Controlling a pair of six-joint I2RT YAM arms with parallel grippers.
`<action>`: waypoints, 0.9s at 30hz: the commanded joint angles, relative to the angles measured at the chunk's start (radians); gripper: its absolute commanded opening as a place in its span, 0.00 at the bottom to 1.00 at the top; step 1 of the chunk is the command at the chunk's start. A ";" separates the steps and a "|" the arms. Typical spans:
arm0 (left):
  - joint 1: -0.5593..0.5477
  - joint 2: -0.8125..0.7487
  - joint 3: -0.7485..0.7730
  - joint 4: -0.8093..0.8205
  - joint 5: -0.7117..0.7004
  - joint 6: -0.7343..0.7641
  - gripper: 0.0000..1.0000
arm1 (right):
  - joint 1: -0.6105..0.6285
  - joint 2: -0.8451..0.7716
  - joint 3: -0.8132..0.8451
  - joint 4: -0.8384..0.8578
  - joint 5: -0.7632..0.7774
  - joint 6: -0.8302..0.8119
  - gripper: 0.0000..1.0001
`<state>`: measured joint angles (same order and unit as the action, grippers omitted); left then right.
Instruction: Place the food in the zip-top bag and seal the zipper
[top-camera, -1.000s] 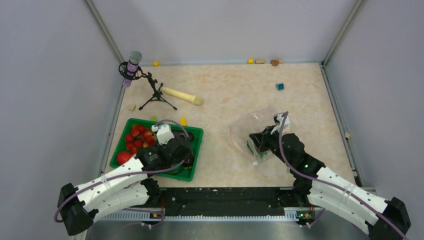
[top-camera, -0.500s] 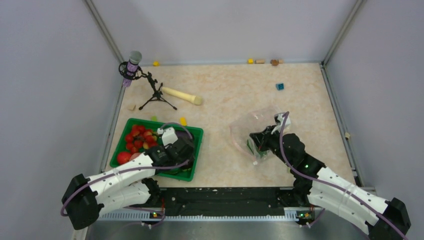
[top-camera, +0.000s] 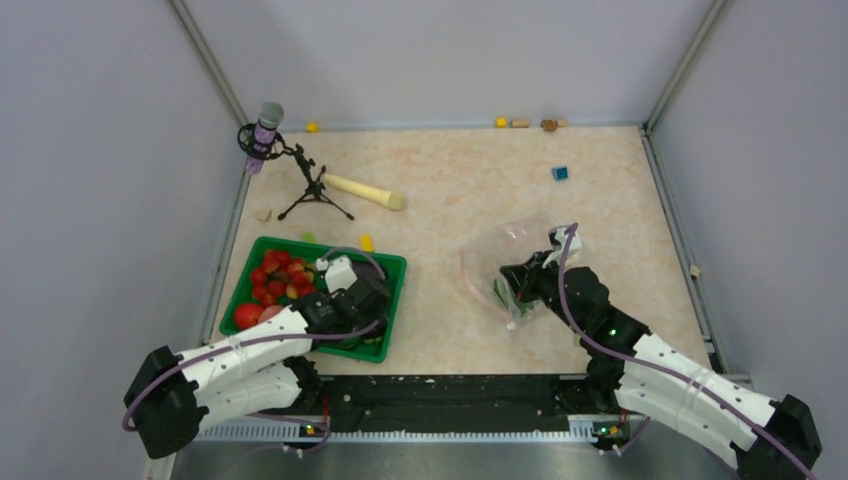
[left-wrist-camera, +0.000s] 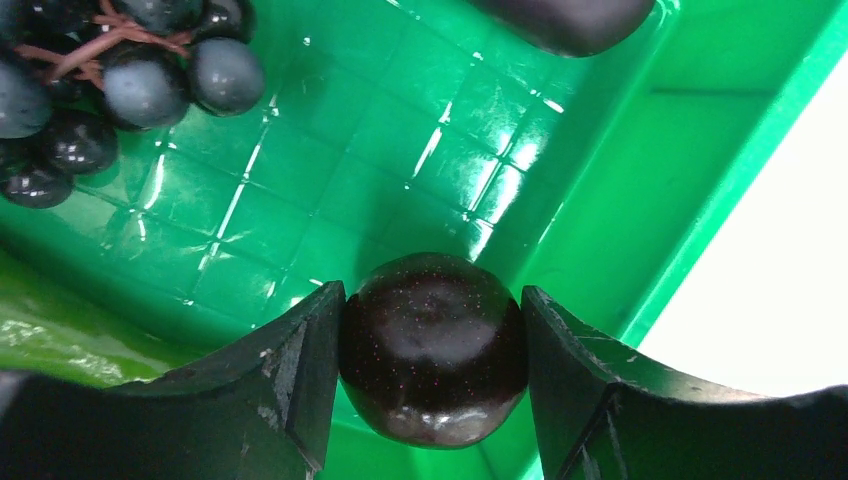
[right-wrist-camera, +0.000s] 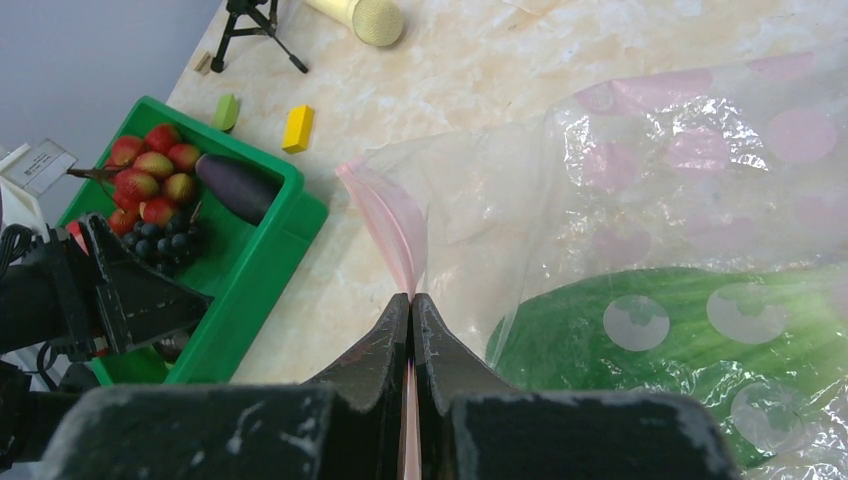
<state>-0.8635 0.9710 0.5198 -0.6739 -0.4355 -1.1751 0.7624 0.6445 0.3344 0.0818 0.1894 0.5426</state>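
Note:
My left gripper (top-camera: 366, 306) (left-wrist-camera: 433, 352) is in the near right corner of the green tray (top-camera: 392, 266), shut on a glossy dark round fruit (left-wrist-camera: 433, 340). Dark berries (left-wrist-camera: 120, 85), an eggplant (right-wrist-camera: 235, 185), small round red-yellow fruits and a peach (top-camera: 247, 315) lie in the tray. My right gripper (top-camera: 511, 291) (right-wrist-camera: 412, 300) is shut on the pink zipper (right-wrist-camera: 385, 215) of the clear zip-top bag (top-camera: 500, 250), holding its mouth edge up. Green bok choy (right-wrist-camera: 680, 340) lies inside the bag.
A pale yellow handheld microphone and a microphone on a tripod (top-camera: 300, 180) stand behind the tray. A yellow block (top-camera: 366, 241) and a green block (right-wrist-camera: 226, 110) lie at the tray's far edge. A blue block (top-camera: 560, 172) sits at the back right.
My left gripper has shifted a little right and nearer inside the tray. The right arm and the bag have not moved.

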 joint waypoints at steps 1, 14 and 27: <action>0.003 -0.044 0.042 -0.088 -0.074 -0.018 0.11 | -0.006 0.000 0.010 0.032 0.000 -0.004 0.00; 0.003 -0.278 0.041 0.260 0.179 0.336 0.00 | -0.006 -0.060 0.006 0.051 -0.074 -0.009 0.00; -0.054 -0.044 0.026 0.868 0.548 0.467 0.00 | -0.007 -0.197 -0.006 0.049 -0.103 0.030 0.00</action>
<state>-0.8726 0.8234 0.5262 -0.0689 0.0158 -0.7731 0.7624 0.4820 0.3328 0.0822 0.1017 0.5510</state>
